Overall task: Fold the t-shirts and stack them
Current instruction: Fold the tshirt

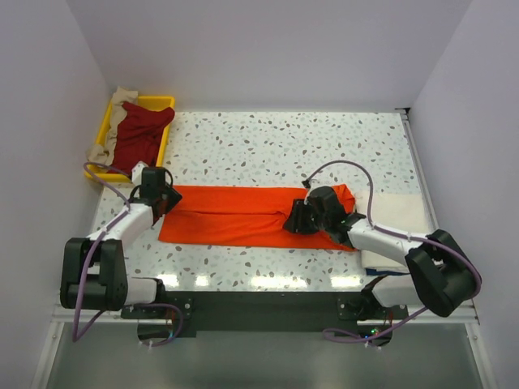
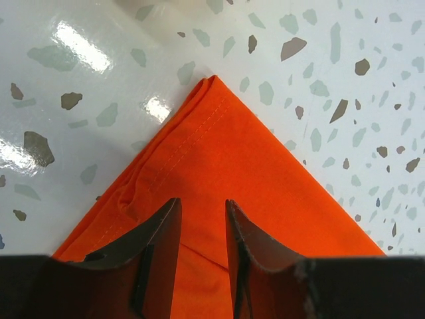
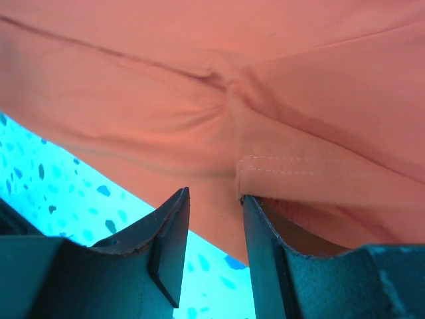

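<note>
A bright orange t-shirt [image 1: 235, 215] lies folded into a long band across the speckled table. My left gripper [image 1: 168, 203] is at its left end. In the left wrist view the left gripper [image 2: 202, 201] is open just over the cloth, with a pointed corner of the orange t-shirt [image 2: 226, 146] ahead of it. My right gripper [image 1: 293, 220] is on the band's right part. In the right wrist view the right gripper [image 3: 215, 193] is open at the cloth's near edge. A stitched hem of the orange t-shirt [image 3: 299, 176] touches the tip of its right finger.
A yellow tray [image 1: 162, 100] at the back left holds a dark red t-shirt [image 1: 139, 134] and a beige one [image 1: 122, 97]. A folded cream-white t-shirt [image 1: 401, 212] lies at the right, beside the orange band. White walls enclose the table.
</note>
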Robot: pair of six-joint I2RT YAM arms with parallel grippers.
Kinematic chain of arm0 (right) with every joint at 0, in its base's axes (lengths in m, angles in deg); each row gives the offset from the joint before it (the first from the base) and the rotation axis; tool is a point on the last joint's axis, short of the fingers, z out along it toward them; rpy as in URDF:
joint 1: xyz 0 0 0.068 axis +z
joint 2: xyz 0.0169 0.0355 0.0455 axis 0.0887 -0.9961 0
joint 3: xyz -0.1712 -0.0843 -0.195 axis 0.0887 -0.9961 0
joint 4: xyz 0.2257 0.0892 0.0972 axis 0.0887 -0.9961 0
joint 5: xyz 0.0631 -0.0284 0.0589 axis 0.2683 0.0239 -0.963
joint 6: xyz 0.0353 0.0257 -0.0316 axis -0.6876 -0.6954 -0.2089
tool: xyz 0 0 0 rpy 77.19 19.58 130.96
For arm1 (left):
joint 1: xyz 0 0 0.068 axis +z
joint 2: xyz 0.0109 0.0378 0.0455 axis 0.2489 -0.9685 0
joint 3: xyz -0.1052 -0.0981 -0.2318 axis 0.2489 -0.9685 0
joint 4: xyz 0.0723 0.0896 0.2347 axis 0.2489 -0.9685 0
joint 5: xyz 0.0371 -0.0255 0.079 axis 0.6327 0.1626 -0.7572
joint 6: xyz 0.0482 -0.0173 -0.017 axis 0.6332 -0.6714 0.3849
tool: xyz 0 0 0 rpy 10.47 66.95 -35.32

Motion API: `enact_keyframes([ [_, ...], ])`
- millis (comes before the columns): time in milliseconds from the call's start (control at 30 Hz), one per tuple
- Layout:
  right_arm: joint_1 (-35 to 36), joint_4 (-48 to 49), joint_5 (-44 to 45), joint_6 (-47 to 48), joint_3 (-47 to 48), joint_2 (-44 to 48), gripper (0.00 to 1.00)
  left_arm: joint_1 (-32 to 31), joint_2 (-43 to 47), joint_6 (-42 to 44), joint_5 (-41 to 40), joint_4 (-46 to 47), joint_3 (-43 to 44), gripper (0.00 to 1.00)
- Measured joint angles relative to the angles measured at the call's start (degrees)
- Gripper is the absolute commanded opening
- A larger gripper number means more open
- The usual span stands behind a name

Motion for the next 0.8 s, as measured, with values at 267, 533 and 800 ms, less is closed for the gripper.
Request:
enact_keyframes([
  [267,7.5,1.64,3.26,-2.67,0.0,-1.6,0.41,0.0,1.64,1.01,1.44,-0.11,0.02,0.38],
  [533,8.15,-3.13,6.08,-3.08,1.46,2.34,0.43,0.0,2.54,1.64,3.72,0.0,0.02,0.38],
  [800,1.88,-17.31,14.58,-0.61,14.25,7.23,0.42,-1.49,3.32,3.02,7.61,1.51,0.02,0.38],
])
